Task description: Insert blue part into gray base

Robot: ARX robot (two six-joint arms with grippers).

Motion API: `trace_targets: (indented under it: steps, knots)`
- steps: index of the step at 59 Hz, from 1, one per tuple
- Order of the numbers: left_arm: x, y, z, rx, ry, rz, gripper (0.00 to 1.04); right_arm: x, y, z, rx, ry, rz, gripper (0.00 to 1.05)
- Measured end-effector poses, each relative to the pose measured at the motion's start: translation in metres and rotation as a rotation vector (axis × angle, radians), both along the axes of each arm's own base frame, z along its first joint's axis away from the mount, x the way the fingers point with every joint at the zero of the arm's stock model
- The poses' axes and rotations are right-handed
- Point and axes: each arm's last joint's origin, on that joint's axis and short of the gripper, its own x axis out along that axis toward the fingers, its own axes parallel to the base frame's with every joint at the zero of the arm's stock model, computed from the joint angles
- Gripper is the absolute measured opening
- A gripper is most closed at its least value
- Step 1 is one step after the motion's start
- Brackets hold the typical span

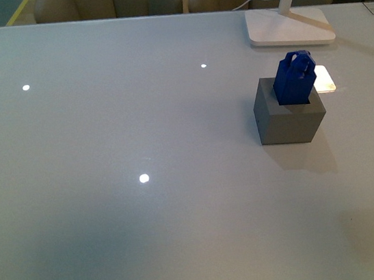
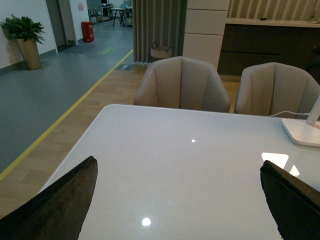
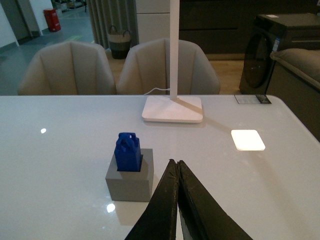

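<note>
The blue part (image 1: 295,79) stands with its lower body in the square hole of the gray base (image 1: 288,115), its looped top sticking up and leaning slightly. Both show in the right wrist view too: blue part (image 3: 127,151), gray base (image 3: 131,181). My right gripper (image 3: 176,163) is shut and empty, a little to the side of the base and clear of it. My left gripper (image 2: 180,165) is open and empty over bare table, its two dark fingers (image 2: 60,205) wide apart. Neither arm shows in the front view.
A white lamp with a flat base (image 1: 289,28) and cable stands on the white table (image 1: 149,221) behind the gray base. A bright light patch (image 1: 325,78) lies beside the cube. Beige chairs (image 2: 181,82) line the far table edge.
</note>
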Motion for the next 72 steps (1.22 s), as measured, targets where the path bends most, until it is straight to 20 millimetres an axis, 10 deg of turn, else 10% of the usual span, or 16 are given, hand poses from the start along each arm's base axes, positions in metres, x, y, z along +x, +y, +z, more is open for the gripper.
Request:
trace_targets:
  steps: [13, 43, 72]
  knots:
    - [0.0000, 0.0000, 0.0000, 0.000, 0.000, 0.000, 0.97, -0.0059, 0.0000, 0.0007, -0.002, -0.023, -0.001, 0.03]
    - [0.0000, 0.0000, 0.0000, 0.000, 0.000, 0.000, 0.97, -0.0060, 0.0000, 0.0008, -0.001, -0.024, -0.001, 0.97]
    - [0.0000, 0.0000, 0.0000, 0.000, 0.000, 0.000, 0.97, -0.0060, 0.0000, 0.0008, -0.001, -0.024, -0.001, 0.96]
